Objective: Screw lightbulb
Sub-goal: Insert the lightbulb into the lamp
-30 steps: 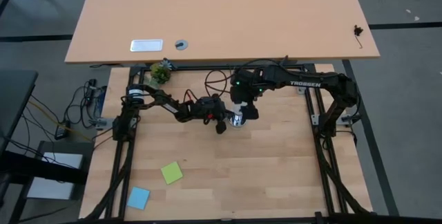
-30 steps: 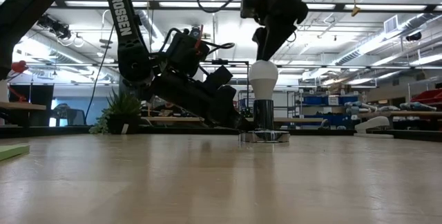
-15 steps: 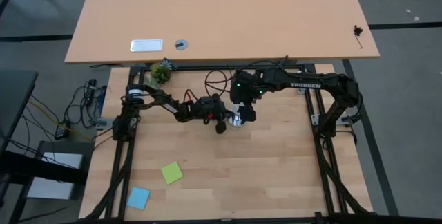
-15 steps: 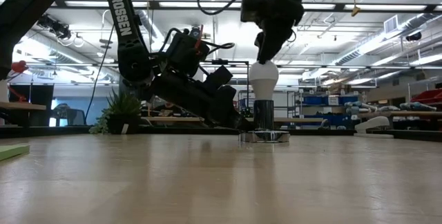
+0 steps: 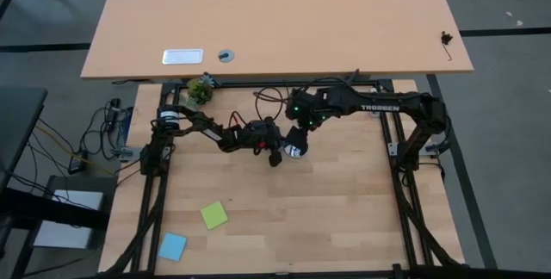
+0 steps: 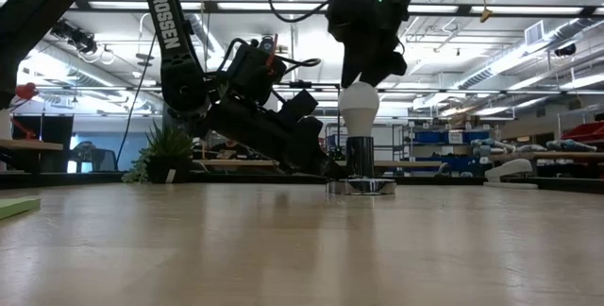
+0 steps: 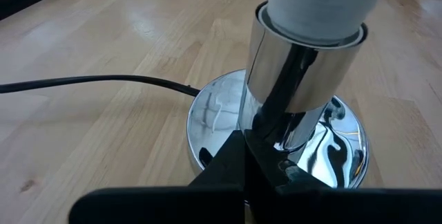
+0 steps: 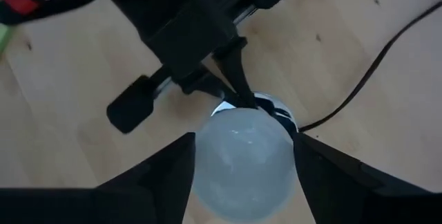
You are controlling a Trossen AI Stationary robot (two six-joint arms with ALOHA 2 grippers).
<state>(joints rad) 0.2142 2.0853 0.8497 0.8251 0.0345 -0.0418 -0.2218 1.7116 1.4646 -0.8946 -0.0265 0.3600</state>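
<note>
Wooden table bears frosted pear-shaped lightbulb in chrome socket.

You see a green square sticky note and a blue one on the wooden table, near a small green plant.

text: TROSSEN | on: right arm, left arm

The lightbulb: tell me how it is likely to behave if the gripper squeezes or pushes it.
The lightbulb looks smooth and rounded, so it is probably slippery between the right gripper fingers. It seems thin-shelled, likely fragile and light for its size. Standing upright in the socket on a round chrome base that the shut left gripper steadies, it should resist tipping.
</note>
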